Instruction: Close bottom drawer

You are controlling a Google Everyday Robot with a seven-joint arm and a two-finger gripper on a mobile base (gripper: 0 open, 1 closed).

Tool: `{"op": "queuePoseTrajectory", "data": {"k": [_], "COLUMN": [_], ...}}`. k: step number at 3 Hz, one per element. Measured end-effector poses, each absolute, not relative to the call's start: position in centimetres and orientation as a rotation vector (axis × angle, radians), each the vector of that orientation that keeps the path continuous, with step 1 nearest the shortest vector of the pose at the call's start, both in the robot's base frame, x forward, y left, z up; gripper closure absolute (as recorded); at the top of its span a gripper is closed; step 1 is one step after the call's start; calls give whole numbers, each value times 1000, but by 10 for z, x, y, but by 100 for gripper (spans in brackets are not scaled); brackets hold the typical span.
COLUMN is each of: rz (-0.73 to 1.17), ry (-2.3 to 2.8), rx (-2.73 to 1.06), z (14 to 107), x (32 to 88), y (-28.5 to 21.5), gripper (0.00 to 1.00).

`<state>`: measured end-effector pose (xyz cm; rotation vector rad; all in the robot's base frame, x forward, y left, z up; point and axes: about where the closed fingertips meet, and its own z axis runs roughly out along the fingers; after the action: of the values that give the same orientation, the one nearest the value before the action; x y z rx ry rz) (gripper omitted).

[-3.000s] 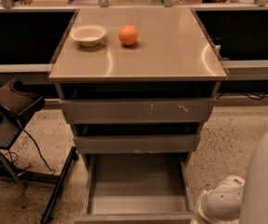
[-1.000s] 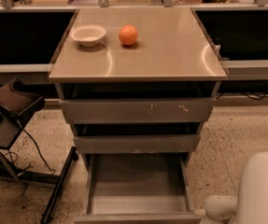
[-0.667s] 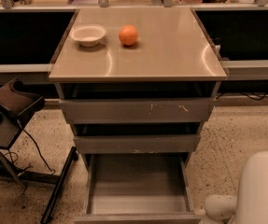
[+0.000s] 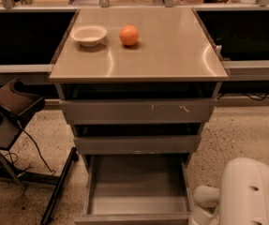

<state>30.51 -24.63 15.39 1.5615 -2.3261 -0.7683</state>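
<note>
**A:** Where is the bottom drawer (image 4: 136, 184) sitting now?

**B:** It is standing pulled out at 6 o'clock of the cabinet. Its front edge is reaching almost to the lower border of the view, and its long grey tray is showing.

**A:** And the room around its edges?

**B:** At 9 o'clock a black stand leg (image 4: 59, 186) is slanting close to the left side wall. At 3 o'clock the speckled floor (image 4: 239, 135) is lying open. At 5 o'clock the white robot arm (image 4: 249, 193) is sitting just beside the right front corner — whether it is touching, I cannot tell.

**A:** The gripper?

**B:** The gripper is out of the view. Only the arm is showing, so I cannot tell if it is released or clenched.

**A:** How many things are you counting?

**B:** Three drawers — the top drawer (image 4: 138, 111) and the middle drawer (image 4: 137, 144) are sticking out only a little. On the cabinet top (image 4: 171, 50), at 11 o'clock, one white bowl (image 4: 89, 34) and one orange (image 4: 129, 35) are resting near each other, apart.
</note>
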Motion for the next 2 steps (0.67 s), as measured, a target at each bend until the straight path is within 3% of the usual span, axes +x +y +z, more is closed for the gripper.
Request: {"op": "queuePoseTrajectory", "data": {"k": [2], "rz": [-797], "ry": [-2289], "rx": [1782], "z": [173], "x": [346], "y": [-248], "gripper": [0]}}
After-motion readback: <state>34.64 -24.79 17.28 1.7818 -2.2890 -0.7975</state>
